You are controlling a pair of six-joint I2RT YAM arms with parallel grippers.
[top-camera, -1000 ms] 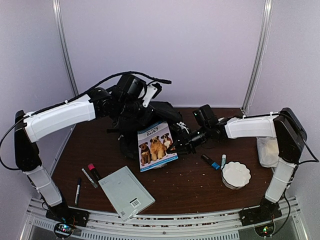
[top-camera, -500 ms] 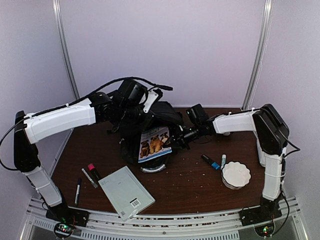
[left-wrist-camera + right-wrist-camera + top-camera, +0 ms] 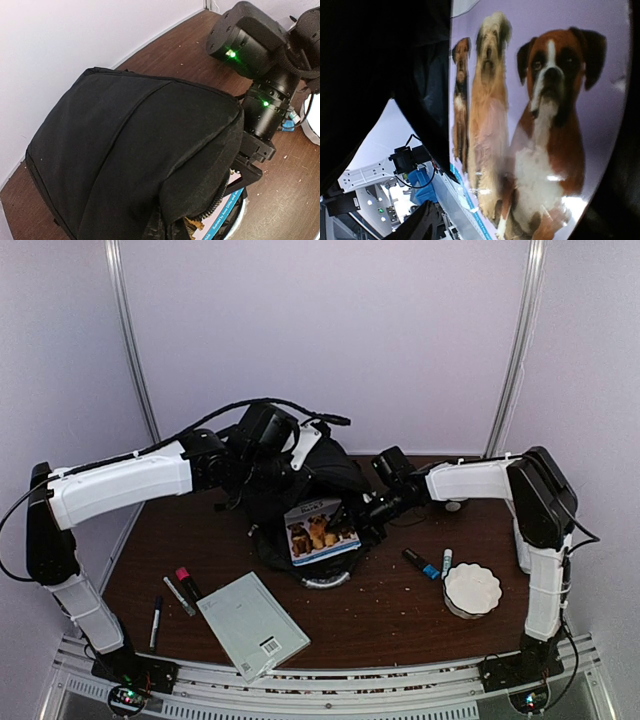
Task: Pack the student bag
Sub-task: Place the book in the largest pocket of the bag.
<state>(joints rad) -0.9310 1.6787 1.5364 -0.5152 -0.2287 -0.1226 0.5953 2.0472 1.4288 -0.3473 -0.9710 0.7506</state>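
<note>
The student bag point(image 3: 130, 145) is sitting at the far middle of the table point(image 3: 400, 620), slumping into a rounded black dome with its mouth gaping toward the near side. It is looking soft and floppy to me, the sort of thing that is going to sag and fold wherever nothing is propping it, and not heavy while it is this empty. I am judging that the fabric is giving plenty of grip, and that the places to take hold are the stiffer seam by the zipper or the grey handle point(image 3: 327, 579), which is curling out on the tabletop at the bag's near edge.

The left gripper point(image 3: 298, 445) is hanging right over the top of the bag at its far side, apparently against the upper flap. Its own camera is showing mostly black fabric and no fingers, so I cannot tell whether it is pinching the cloth or merely resting there.

The right gripper point(image 3: 247, 167) is reaching in from the right, and its jaws are opening at the right edge of the dog book point(image 3: 320, 532). The book is tilting, cover facing up and toward the near side, with its far part sliding under the bag's lip. It is stiff and glossy, so I am guessing it is going to slide in easily if the mouth is not collapsing onto it.
</note>
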